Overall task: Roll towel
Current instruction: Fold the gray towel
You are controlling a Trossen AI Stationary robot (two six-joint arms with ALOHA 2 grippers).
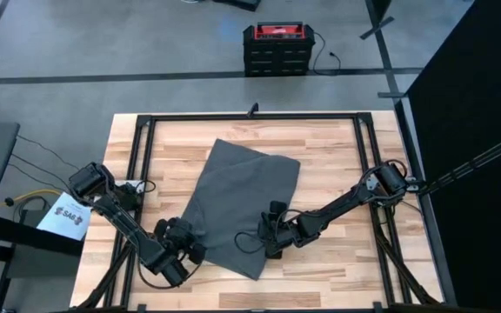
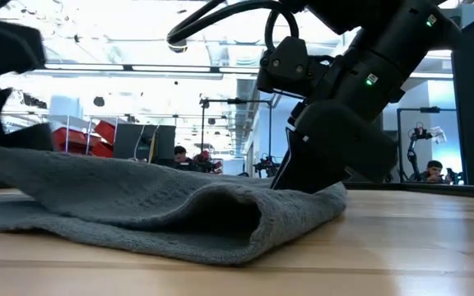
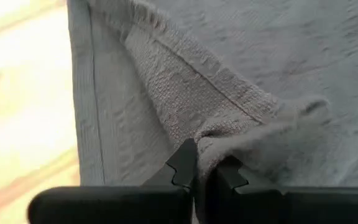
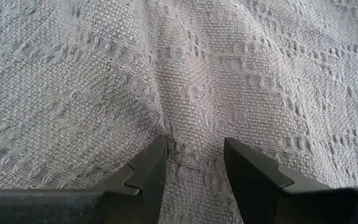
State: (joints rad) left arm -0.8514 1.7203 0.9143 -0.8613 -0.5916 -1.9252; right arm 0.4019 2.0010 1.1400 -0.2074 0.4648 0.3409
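Both grippers work at the near end of a dark grey towel [image 1: 237, 198] lying on the wooden table [image 1: 337, 148].

The left gripper [image 3: 205, 168] sits at the towel's near left edge, its fingers pinched together on a bunched fold of the cloth, with the hemmed edge and bare table just beside it. The right gripper [image 4: 194, 163] presses down on the towel's near right part, its fingers [image 4: 151, 168] parted with cloth puckered between them; most of the towel spreads away beyond both grippers toward the table's middle.
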